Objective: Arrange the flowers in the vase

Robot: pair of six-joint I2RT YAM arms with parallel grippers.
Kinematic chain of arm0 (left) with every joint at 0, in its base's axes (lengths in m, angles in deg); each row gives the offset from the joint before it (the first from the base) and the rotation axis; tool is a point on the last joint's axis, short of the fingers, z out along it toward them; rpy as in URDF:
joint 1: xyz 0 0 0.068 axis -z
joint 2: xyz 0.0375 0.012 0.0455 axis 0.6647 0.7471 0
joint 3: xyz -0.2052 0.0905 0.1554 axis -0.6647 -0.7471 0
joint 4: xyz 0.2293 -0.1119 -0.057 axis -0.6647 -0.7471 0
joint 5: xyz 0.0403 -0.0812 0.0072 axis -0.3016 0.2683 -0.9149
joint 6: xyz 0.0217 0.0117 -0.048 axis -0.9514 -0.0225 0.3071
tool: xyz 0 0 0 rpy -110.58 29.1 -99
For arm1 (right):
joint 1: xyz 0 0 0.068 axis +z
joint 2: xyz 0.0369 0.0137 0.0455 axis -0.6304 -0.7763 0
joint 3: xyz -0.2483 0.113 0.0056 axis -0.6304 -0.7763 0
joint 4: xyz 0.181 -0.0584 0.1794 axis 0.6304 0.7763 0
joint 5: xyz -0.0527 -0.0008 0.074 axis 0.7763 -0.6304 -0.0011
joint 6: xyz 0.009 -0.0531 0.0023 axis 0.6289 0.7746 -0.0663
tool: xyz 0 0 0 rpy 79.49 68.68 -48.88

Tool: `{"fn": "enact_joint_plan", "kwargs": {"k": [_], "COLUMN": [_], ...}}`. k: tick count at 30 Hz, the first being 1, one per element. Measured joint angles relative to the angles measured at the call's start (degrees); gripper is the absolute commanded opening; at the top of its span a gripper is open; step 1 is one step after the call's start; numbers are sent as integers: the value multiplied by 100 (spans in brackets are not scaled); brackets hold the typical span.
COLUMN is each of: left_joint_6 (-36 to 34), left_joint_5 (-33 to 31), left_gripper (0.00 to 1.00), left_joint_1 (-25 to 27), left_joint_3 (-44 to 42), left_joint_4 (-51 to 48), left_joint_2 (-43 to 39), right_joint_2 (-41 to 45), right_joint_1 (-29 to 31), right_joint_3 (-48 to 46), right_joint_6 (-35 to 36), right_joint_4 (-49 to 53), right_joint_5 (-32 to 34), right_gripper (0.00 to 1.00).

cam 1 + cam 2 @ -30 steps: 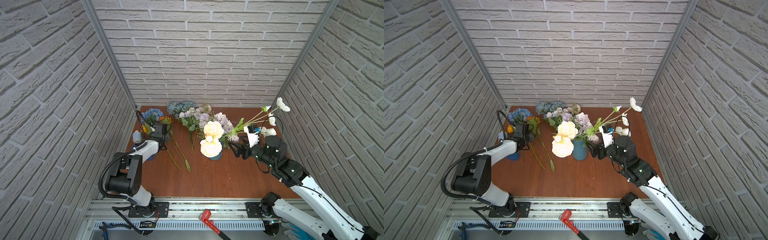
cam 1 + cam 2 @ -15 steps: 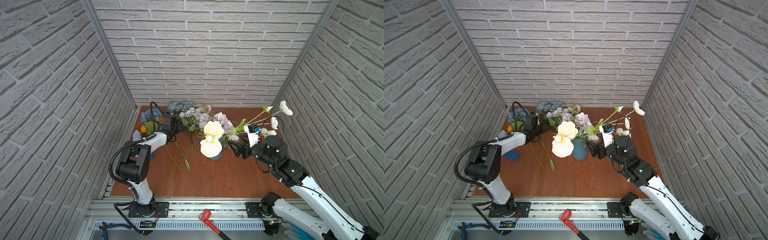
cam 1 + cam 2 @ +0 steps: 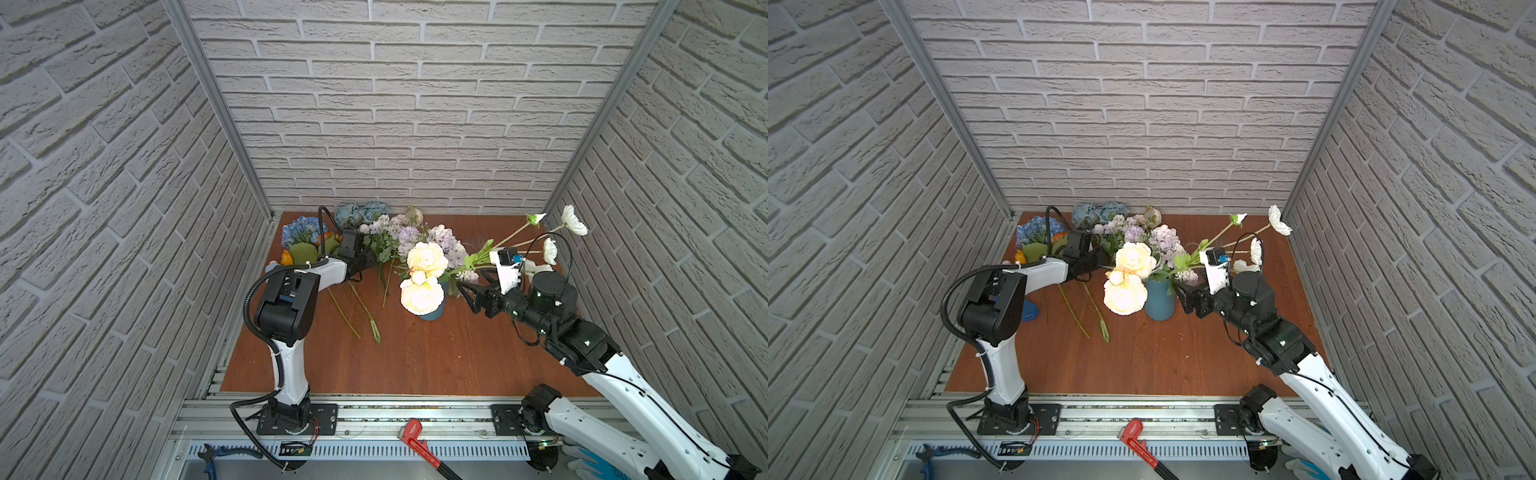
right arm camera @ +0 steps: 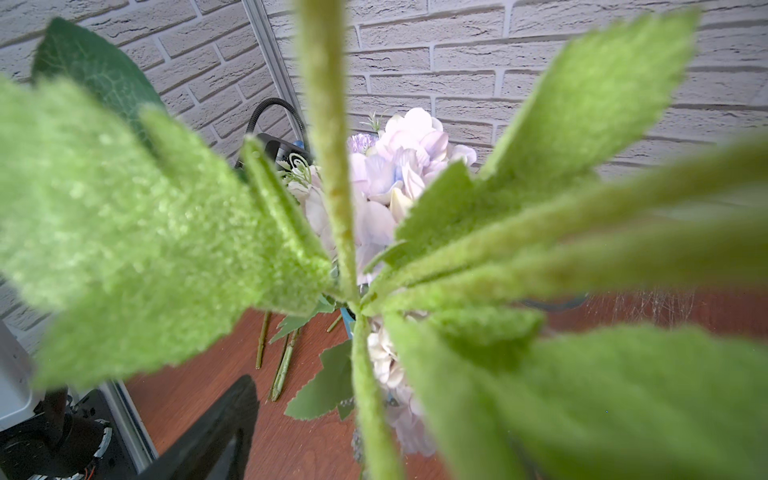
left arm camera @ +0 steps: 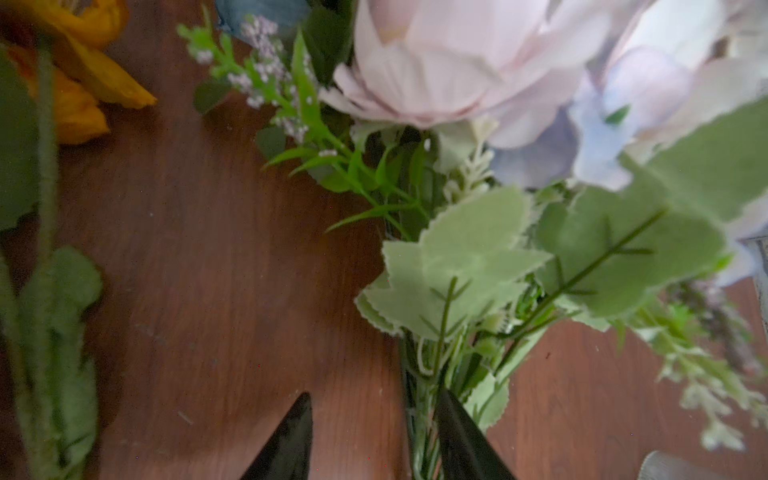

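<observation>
The vase (image 3: pixel 1158 301) is seen near the middle of the worktop (image 3: pixel 415 361). Two cream roses (image 3: pixel 426 257) are hung over its near-left side, and the white buds (image 3: pixel 573 220) are leaned out from its mouth on long stems toward the right wall.

The right claw (image 3: pixel 467 297) is held just beside the vase on the right, under those stems. Its jaws are spread wide. In the right wrist view a gap is seen between the one visible finger (image 4: pixel 216 436) and the stem, so nothing is gripped.

The left claw (image 5: pixel 374 411) is stretched to the back left, low over the worktop. Its jaws are set partly apart around the stems of a lilac bunch (image 5: pixel 436 62). One fingertip is seen against the stems and the other clear of them, so no firm grip is shown.

Other flowers are laid along the back: a blue hydrangea (image 3: pixel 299 230), dusty-blue roses (image 3: pixel 361 212) and an orange sunflower (image 3: pixel 286 257). Bare stems (image 3: pixel 357 307) are laid on the worktop left of the vase.
</observation>
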Motion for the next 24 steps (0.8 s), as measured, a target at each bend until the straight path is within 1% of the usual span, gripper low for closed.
{"fn": "enact_joint_plan", "kwargs": {"k": [7,11,14,16,19,24], "left_joint_6": [4,13,26,22,-13,-61], "left_joint_5": [46,181,216,212,179,160], "left_gripper": [53,56,57,57,53,52], "left_joint_1": [63,120,168,214,326,562], "left_joint_3": [236,365,404,398,334,304], "left_joint_4": [-35,-66,-74,-79,-83,-216], "left_joint_2": [319,487,503,501,461,398], "right_joint_2": [37,66,66,66,66,66], "right_joint_1": [0,0,0,0,0,0], "right_joint_3": [0,0,0,0,0,0], "right_joint_6": [0,0,-2,0,-2,-2], "right_joint_4": [-61,-118,-131,-140,-155,-151], "right_joint_5": [-70,-83,-98,-109,-111,-114], "right_gripper": [85,85,84,85,84,84]}}
